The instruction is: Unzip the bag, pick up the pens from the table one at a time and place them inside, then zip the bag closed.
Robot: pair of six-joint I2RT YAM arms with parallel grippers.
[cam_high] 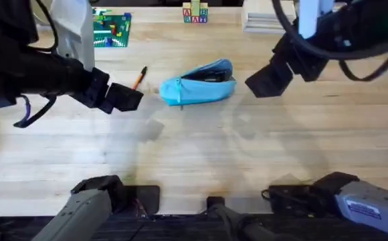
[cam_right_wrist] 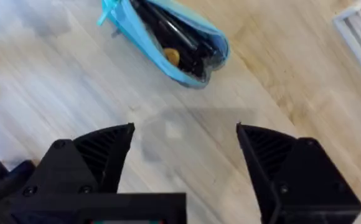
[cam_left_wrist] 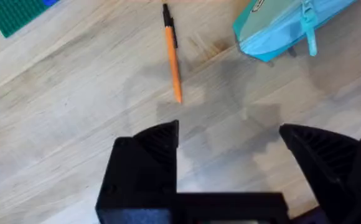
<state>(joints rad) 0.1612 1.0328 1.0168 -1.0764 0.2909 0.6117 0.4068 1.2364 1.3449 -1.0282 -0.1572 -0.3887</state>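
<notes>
The light blue bag [cam_high: 197,84] lies unzipped at the table's middle back, with dark pens showing through its open mouth [cam_right_wrist: 174,46]. Its zipper pull tab [cam_left_wrist: 309,34] hangs at its left end. An orange pen with a black cap [cam_high: 138,78] lies on the table [cam_high: 201,147] left of the bag, also seen as the orange pen [cam_left_wrist: 172,53] in the left wrist view. My left gripper [cam_high: 128,98] hovers open just in front of that pen, holding nothing. My right gripper [cam_high: 267,79] hangs open to the right of the bag, empty.
A green baseplate with bricks [cam_high: 111,29] sits at the back left. Lettered blocks [cam_high: 195,12] stand at the back centre, and a white tray [cam_high: 264,21] at the back right. Bare wood stretches across the table's front half.
</notes>
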